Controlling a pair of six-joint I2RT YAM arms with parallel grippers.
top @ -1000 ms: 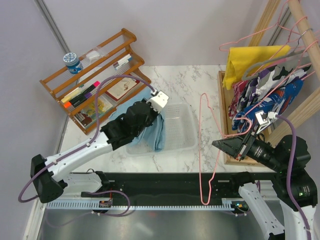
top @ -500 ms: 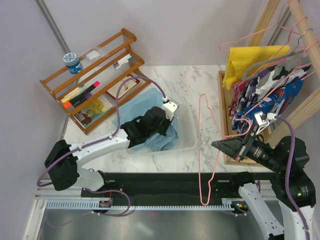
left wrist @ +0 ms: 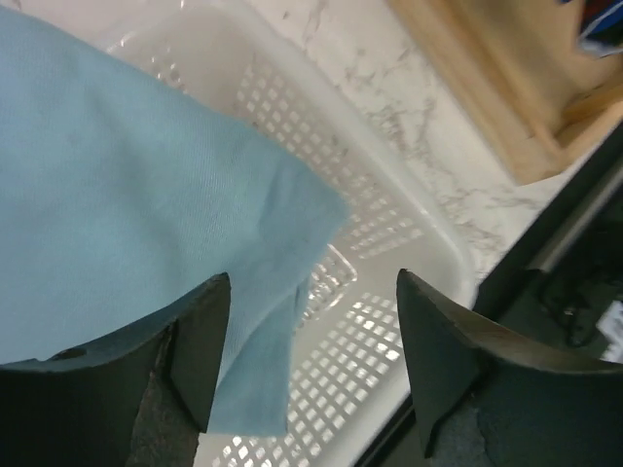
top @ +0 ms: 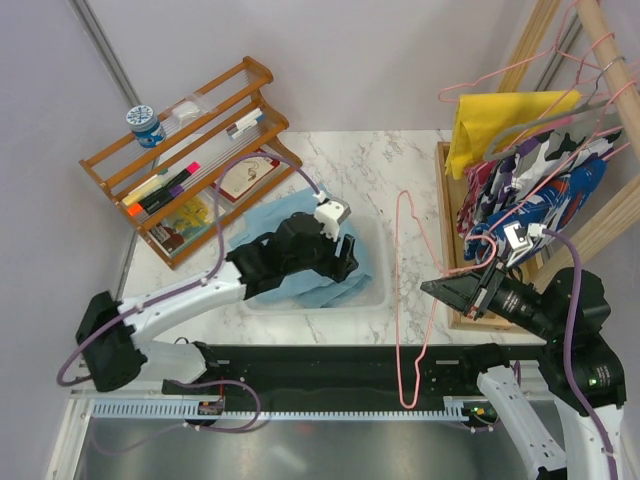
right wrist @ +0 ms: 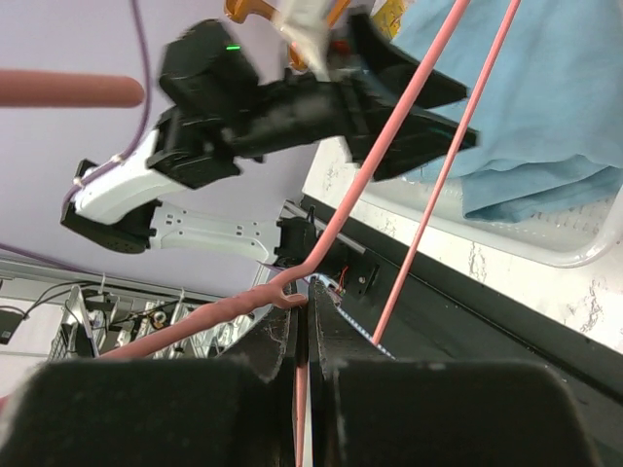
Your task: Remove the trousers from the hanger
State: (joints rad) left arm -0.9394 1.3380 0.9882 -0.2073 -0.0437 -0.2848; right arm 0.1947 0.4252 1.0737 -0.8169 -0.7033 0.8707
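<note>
Now the trousers (left wrist: pixel 127 214) lie bunched in the tray (left wrist: pixel 409 243), one part spilling over its rim onto the bench (top: pixel 400 160). That overhang could drag the lot out if cloth snags on a rising arm. Left pincer (left wrist: pixel 311 292) hovers just above them, angled down, wide and empty. Right pincer (right wrist: pixel 304 326), held out level, clamps the bare hanger (right wrist: pixel 392 126), which dangles and could swing.

The plain sky-blue trousers (top: pixel 262 222) are lying crumpled in the clear tray (top: pixel 378 296), 1 edge spilling over its far-left rim. The thin pink wire hanger (top: pixel 398 290) is hanging bare, right of the tray and clear of the fabric, with the right gripper (top: pixel 432 285) pinching its wire
</note>
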